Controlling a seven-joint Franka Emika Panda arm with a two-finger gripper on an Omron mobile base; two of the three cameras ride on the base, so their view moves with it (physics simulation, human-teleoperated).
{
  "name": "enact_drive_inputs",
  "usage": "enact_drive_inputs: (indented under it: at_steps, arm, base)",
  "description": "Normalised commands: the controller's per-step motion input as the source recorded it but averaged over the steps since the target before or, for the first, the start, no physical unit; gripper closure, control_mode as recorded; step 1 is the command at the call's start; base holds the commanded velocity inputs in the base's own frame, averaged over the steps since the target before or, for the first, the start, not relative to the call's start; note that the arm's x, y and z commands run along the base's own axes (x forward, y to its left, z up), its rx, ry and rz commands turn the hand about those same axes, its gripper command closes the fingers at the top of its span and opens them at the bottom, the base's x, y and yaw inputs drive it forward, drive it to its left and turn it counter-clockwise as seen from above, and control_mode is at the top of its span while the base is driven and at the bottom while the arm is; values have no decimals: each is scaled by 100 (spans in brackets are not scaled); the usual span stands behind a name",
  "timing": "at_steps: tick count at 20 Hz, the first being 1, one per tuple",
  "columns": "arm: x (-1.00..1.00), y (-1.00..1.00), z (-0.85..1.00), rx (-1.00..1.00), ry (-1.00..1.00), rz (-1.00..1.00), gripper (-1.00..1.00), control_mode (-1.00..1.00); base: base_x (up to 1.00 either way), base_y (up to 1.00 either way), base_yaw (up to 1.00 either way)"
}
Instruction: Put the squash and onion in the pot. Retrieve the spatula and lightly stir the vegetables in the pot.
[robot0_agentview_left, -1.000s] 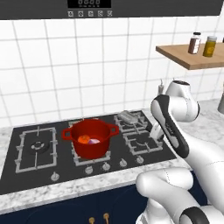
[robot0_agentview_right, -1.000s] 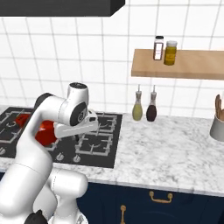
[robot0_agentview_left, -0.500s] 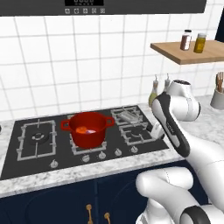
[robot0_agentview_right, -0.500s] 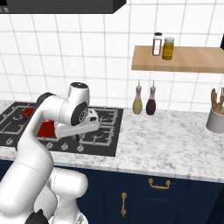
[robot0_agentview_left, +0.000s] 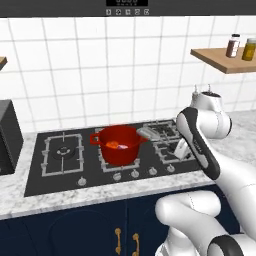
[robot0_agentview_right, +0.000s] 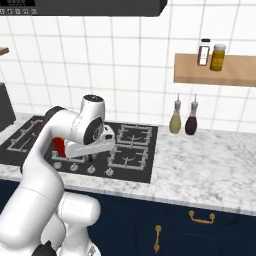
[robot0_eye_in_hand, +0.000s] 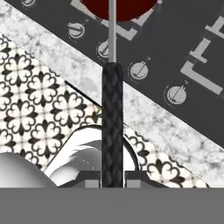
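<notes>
From the left base view I count one red pot (robot0_agentview_left: 119, 144) standing on the middle burner of the black cooktop (robot0_agentview_left: 60, 172), with two loop handles at its rim. Inside it lies one orange squash (robot0_agentview_left: 113, 145); a purple patch beside it may be the onion, but I cannot confirm that at this size. One spatula head (robot0_agentview_left: 146, 132), flat and grey, hangs just over the pot's right rim. Two jars (robot0_agentview_left: 233, 45) stand on one wooden shelf (robot0_agentview_left: 220, 59) at upper right. From the right base view I count two bottles (robot0_agentview_right: 175, 120) upright on the marble counter (robot0_agentview_right: 210, 165) against the tiled wall, well apart from the cooktop, and again two jars on the shelf. My arm covers most of the pot here; a sliver of red shows behind my forearm. In the hand view my gripper (robot0_eye_in_hand: 112, 179) is closed narrowly on the dark textured grip of the spatula, one fingertip (robot0_eye_in_hand: 92, 178) pressing each side. The thin grey shaft runs straight up from the grip to the pot's red wall at the top edge. Five round knobs (robot0_eye_in_hand: 139, 70) sit in a row along the cooktop's front edge.
</notes>
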Motion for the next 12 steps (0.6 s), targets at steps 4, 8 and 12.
enact_drive_inputs:
  at_steps: [4, 8, 12]
  arm:
    - [17, 75, -20, -17, 14, 29, 100, -100]
    - [57, 100, -17, -19, 8, 7, 100, -100]
    - [82, 88, -6, -15, 15, -2, 100, -100]
  base:
    - [0, 25, 11]
    - [0, 0, 0]
    - [0, 0, 0]
